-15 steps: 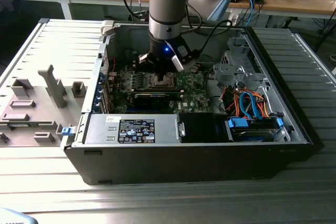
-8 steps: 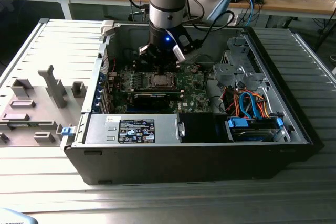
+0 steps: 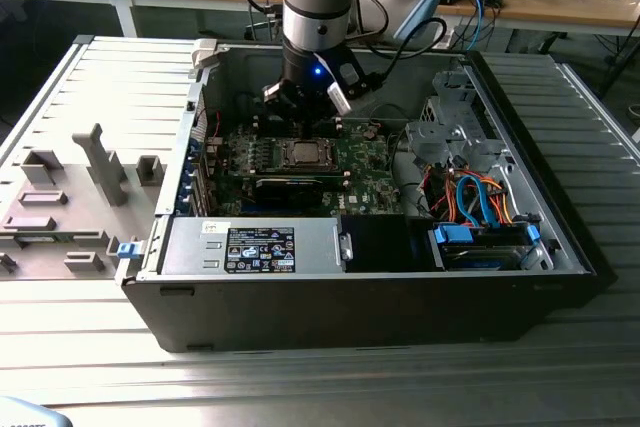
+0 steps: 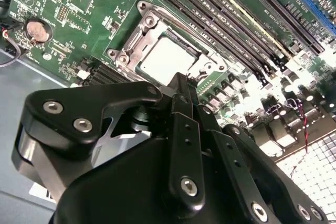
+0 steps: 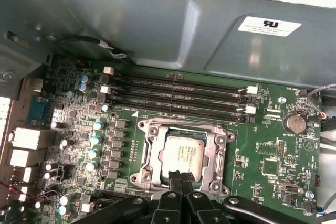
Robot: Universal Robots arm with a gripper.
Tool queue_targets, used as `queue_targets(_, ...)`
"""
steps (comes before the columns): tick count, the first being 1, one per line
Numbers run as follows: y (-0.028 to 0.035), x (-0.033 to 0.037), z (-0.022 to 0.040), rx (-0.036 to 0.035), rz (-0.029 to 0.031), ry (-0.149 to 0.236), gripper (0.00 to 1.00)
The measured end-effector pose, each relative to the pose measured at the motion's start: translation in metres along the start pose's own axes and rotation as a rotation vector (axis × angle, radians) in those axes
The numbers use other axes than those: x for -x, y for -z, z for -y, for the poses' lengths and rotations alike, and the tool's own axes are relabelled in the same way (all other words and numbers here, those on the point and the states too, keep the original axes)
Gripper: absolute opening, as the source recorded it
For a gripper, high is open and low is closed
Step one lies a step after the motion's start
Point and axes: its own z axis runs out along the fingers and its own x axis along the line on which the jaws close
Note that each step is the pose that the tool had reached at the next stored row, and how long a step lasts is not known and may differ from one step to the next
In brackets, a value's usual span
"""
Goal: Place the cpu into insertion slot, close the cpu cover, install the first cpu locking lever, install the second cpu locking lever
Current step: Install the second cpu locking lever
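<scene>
The black multi-link end effector [image 5: 181, 179] is seen clenched, empty, just above the flat square silver-grey cpu [image 5: 184, 157], which is seated in the silvery-rimmed square insertion slot [image 5: 148, 153] on the green circuit board [image 5: 273, 156].

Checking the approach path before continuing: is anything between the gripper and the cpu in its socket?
Nothing visible. In the first wrist view the gripper sits at the edge of the cpu, which lies in the insertion slot with the cpu cover framing it.
</scene>
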Motion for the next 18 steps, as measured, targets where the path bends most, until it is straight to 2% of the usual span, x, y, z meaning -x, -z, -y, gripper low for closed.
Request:
queue_targets(4, -0.0003, 0.0007, -0.0015, 0.0, 0.0016, -0.022, 0.11)
queue_targets(8, -0.0017, 0.0045, -0.0057, 0.0005, -0.0014, -0.05, 0.11)
queue_targets(15, -0.0028, 0.0061, -0.015, -0.0019, -0.0007, -0.061, 0.11)
queue_targets(18, -0.0038, 0.0073, -0.0234, -0.0021, -0.0004, -0.063, 0.11)
